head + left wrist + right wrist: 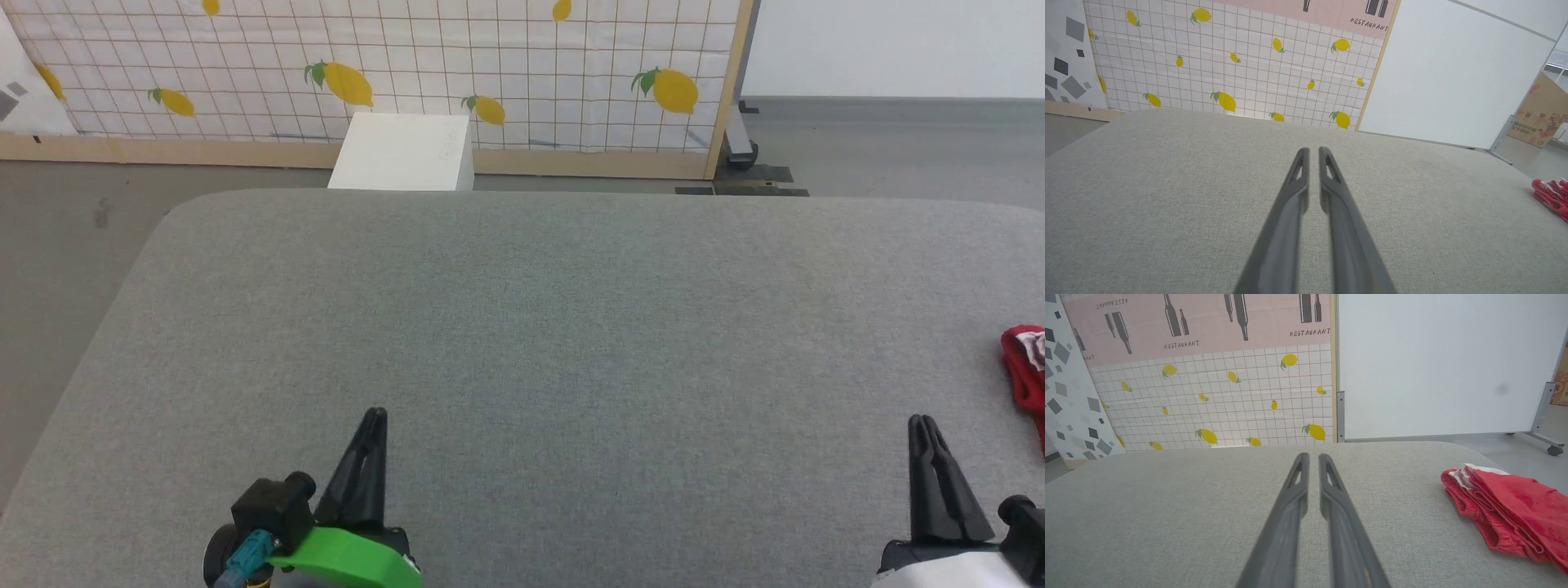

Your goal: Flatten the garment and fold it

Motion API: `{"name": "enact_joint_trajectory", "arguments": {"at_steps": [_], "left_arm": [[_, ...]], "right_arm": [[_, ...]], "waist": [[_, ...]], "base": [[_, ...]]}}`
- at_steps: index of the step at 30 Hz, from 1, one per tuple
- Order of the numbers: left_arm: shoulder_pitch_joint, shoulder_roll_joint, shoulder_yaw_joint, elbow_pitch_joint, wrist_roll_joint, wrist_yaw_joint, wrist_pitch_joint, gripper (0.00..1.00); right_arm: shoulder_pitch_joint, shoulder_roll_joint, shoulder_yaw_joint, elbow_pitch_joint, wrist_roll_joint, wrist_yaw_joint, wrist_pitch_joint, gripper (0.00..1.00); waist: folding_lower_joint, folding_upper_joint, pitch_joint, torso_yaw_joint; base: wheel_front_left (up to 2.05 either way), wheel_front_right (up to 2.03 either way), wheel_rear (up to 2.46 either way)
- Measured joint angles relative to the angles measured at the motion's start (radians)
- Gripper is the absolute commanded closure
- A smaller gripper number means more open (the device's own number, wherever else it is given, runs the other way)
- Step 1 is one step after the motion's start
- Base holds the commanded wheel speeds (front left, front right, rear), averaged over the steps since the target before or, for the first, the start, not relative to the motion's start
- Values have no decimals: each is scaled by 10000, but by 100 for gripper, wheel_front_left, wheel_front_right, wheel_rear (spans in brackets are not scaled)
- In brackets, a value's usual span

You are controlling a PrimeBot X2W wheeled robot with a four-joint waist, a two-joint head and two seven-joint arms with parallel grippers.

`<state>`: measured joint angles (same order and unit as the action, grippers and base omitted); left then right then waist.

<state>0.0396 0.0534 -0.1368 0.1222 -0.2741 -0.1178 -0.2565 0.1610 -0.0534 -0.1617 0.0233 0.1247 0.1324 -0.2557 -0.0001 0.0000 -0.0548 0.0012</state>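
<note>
The red shorts lie folded in layers at the right edge of the grey table, white trim showing at their far end. In the head view just a corner of the shorts shows at the right border. They also peek in as the shorts at the far right of the left wrist view. My right gripper is shut and empty, hovering left of the shorts and apart from them. My left gripper is shut and empty near the table's front, far to the left of the garment.
The grey fabric table spreads wide between the grippers. Behind its far edge stand a white box and a lemon-print screen. A white panel on wheels stands at the back right.
</note>
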Motion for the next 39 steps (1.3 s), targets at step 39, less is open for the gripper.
{"name": "enact_joint_trajectory", "arguments": {"at_steps": [39], "left_arm": [[-15,0,330,-305,662,303,702,100]], "right_arm": [[-267,0,420,-27,-291,0,709,100]], "waist": [[0,0,159,-3]], "base": [[0,0,0]]}}
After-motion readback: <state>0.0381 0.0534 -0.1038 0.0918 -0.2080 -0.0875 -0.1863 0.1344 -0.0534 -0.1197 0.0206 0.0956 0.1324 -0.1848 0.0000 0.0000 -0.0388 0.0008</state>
